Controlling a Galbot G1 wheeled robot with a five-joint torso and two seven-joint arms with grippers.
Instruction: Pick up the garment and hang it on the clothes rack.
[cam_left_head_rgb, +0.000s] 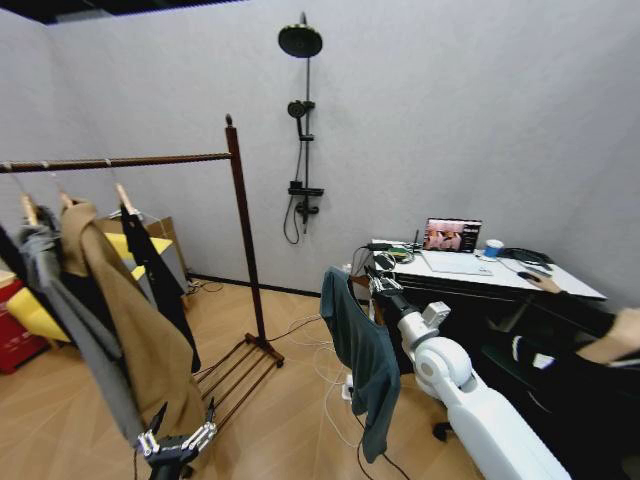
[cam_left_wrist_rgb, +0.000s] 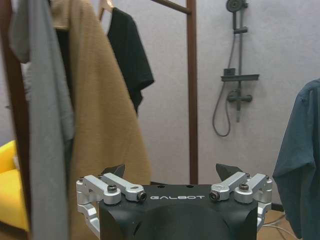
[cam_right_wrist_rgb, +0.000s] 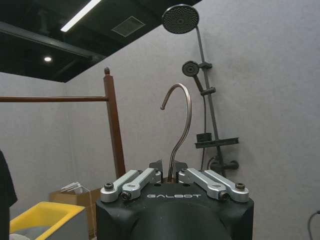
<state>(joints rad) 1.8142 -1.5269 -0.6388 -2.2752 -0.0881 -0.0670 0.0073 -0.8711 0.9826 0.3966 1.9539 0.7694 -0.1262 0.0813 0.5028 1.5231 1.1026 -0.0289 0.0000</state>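
The garment (cam_left_head_rgb: 362, 352), a dark teal-blue top, hangs limp in mid-air to the right of the clothes rack (cam_left_head_rgb: 244, 240). Its edge is at the side of the left wrist view (cam_left_wrist_rgb: 301, 165). My right gripper (cam_left_head_rgb: 379, 282) holds it from above; the right wrist view has this gripper (cam_right_wrist_rgb: 170, 168) shut on the stem of the hanger's metal hook (cam_right_wrist_rgb: 179, 120), which points up. The rack's bar (cam_left_head_rgb: 120, 161) and post (cam_right_wrist_rgb: 114, 130) stand farther off. In front of the hanging clothes, my left gripper (cam_left_head_rgb: 180, 438) is open (cam_left_wrist_rgb: 172, 172) with nothing between its fingers.
On the bar hang a grey jacket (cam_left_head_rgb: 70, 320), a long tan coat (cam_left_head_rgb: 140, 330) and a black top (cam_left_head_rgb: 160, 280). A black shower stand (cam_left_head_rgb: 301, 130) is on the back wall. A desk (cam_left_head_rgb: 500, 280) with a laptop is at the right, with cables on the floor.
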